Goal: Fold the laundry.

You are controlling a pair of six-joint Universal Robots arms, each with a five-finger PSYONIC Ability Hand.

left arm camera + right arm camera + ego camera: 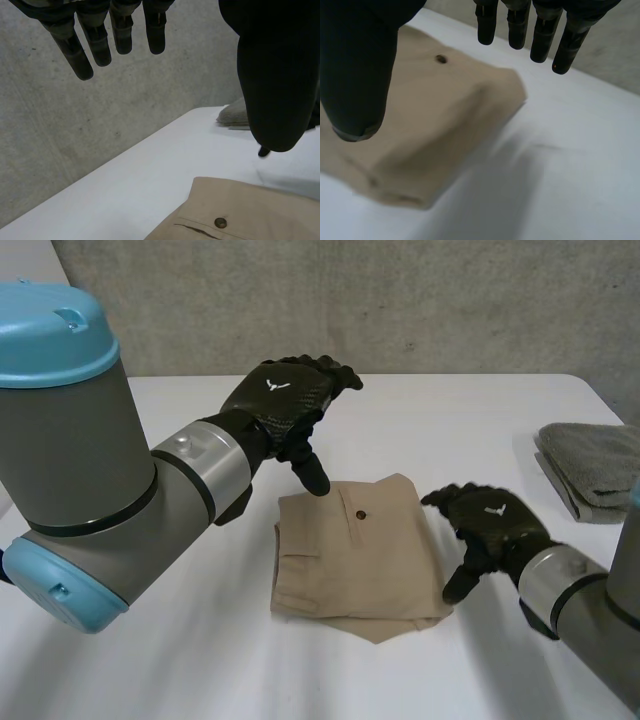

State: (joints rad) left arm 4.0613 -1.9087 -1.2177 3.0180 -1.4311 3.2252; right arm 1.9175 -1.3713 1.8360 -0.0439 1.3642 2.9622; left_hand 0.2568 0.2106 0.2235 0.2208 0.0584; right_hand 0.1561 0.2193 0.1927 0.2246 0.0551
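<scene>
Folded tan trousers [358,555] with a dark button [361,514] lie in a compact rectangle at the table's middle. My left hand [290,400] hovers above the bundle's far left corner, open, its thumb pointing down near the cloth without gripping it. In the left wrist view its fingers [120,30] hang at the upper left, against the wall. My right hand [490,525] hangs open just off the bundle's right edge, holding nothing. In the right wrist view its fingers [540,30] and thumb [360,65] spread above the trousers [430,125].
A folded grey towel [595,465] lies at the table's right edge, also seen as a grey towel [235,114] in the left wrist view. White table [450,430] surface surrounds the trousers. A concrete wall stands behind the table.
</scene>
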